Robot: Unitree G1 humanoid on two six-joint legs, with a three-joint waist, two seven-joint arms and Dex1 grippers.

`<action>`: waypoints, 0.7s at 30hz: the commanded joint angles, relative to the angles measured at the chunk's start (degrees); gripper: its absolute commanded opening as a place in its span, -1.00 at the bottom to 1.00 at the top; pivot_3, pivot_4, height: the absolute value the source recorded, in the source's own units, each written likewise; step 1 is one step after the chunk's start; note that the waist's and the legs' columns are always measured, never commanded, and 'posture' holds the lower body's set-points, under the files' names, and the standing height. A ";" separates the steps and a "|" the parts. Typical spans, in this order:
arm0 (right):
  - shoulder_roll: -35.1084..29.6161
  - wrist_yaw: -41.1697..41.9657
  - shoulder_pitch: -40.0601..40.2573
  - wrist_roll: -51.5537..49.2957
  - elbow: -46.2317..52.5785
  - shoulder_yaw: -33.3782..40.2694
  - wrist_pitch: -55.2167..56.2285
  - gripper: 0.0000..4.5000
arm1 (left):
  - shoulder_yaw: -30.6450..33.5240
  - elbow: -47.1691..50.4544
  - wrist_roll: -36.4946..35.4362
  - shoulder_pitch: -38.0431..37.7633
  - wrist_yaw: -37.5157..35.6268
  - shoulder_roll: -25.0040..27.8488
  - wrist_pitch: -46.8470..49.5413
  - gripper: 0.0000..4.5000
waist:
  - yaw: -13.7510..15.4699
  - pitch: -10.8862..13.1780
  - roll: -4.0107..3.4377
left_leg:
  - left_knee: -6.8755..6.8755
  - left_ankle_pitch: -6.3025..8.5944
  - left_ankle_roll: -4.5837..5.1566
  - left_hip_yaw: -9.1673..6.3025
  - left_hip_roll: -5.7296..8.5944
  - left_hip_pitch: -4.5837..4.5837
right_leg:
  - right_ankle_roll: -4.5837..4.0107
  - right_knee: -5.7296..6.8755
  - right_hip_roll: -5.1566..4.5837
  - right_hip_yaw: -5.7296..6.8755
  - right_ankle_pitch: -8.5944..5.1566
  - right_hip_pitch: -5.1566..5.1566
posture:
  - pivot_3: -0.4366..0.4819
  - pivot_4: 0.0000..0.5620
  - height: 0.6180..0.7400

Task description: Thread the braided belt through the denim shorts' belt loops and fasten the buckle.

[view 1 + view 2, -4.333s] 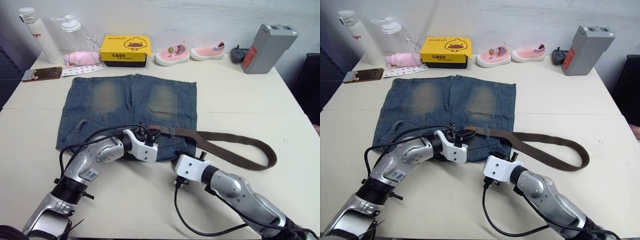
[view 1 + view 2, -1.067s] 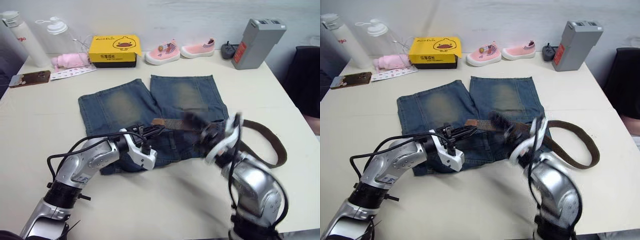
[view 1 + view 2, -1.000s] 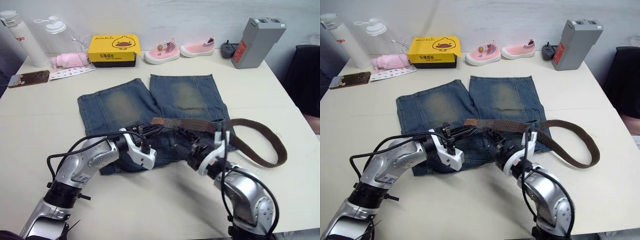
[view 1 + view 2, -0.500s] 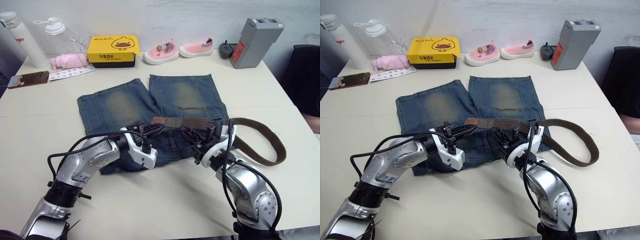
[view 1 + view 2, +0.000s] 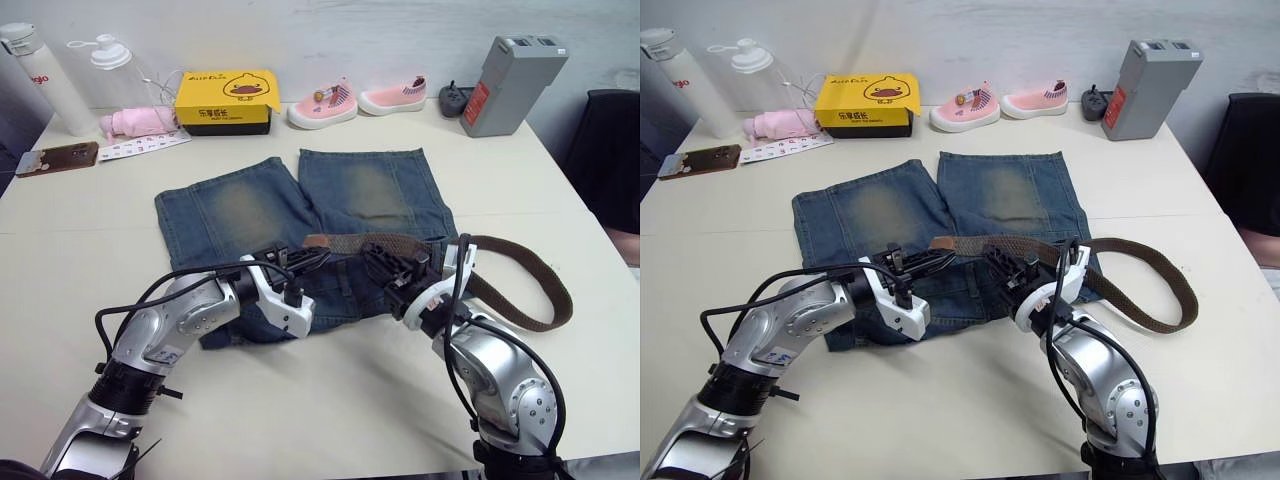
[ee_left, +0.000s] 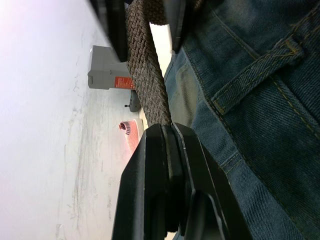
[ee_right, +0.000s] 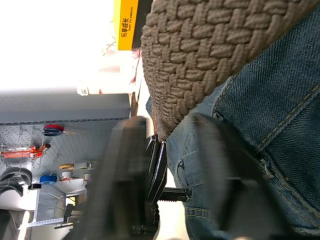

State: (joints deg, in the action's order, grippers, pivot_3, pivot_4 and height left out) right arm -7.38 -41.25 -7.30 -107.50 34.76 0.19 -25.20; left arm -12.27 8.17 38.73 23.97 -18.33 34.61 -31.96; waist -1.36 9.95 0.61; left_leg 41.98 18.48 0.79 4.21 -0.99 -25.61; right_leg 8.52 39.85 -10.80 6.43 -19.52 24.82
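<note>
On a table, the left gripper is seen clenched on the end of the braided belt over the waistband of the denim shorts. Further right, the right gripper is spread around the belt, whose loose loop is trailed toward the table's right edge.

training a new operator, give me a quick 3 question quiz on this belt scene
1. True or false: the left gripper is shut on the belt.
2. What lies under both grippers? A) phone B) shorts C) yellow box
3. On which of the robot's sides does the belt's loose loop lie?

Key: 1 true. 2 B. 3 right. The right gripper straddles the belt with its fingers apart.
</note>
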 commanded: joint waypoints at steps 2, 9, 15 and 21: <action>0.05 1.63 -0.71 -0.09 1.71 0.73 2.00 0.50 | 0.20 1.51 -0.66 -0.07 0.58 -0.19 -0.18 -1.00 | 0.01 0.00 0.00 | 0.00 0.00 0.00 0.00 0.00 0.00 | 0.00 0.00 0.00 0.00 0.00 0.00 | -0.05 -0.47 -0.15; 0.14 2.40 -1.24 1.62 0.26 0.82 3.19 0.50 | 0.18 1.76 -1.09 -0.10 0.57 -0.28 -0.41 -1.00 | 0.02 0.00 0.00 | 0.00 0.00 0.00 0.01 0.00 0.00 | 0.00 0.00 0.00 0.00 0.00 0.00 | -0.05 -0.47 -0.15; 1.34 3.41 -1.35 3.41 -0.04 -0.26 3.73 -0.68 | -0.16 2.10 -2.15 -0.25 -0.17 -0.31 -0.68 -1.00 | 0.01 0.00 0.00 | 0.00 0.00 0.00 0.01 -0.02 0.00 | 0.00 0.00 0.00 0.00 0.00 0.00 | -0.05 -0.47 -0.15; 1.77 4.69 -1.21 4.80 -0.47 0.19 3.84 -0.96 | 0.15 2.54 -5.81 -1.12 -1.90 -0.18 -0.55 -1.00 | 0.00 0.00 0.00 | 0.00 0.00 0.00 0.01 -0.02 0.00 | 0.00 0.00 0.00 0.00 0.00 0.00 | -0.05 -0.47 -0.15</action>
State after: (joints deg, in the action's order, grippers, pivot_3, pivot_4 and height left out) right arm -5.93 -38.01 -8.06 -102.81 33.61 -0.02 -21.83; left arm -12.29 8.23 35.69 23.38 -19.80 34.50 -31.91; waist -1.36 9.95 0.61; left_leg 41.99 18.48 0.79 4.22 -1.02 -25.61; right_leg 8.52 39.85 -10.80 6.43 -19.52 24.82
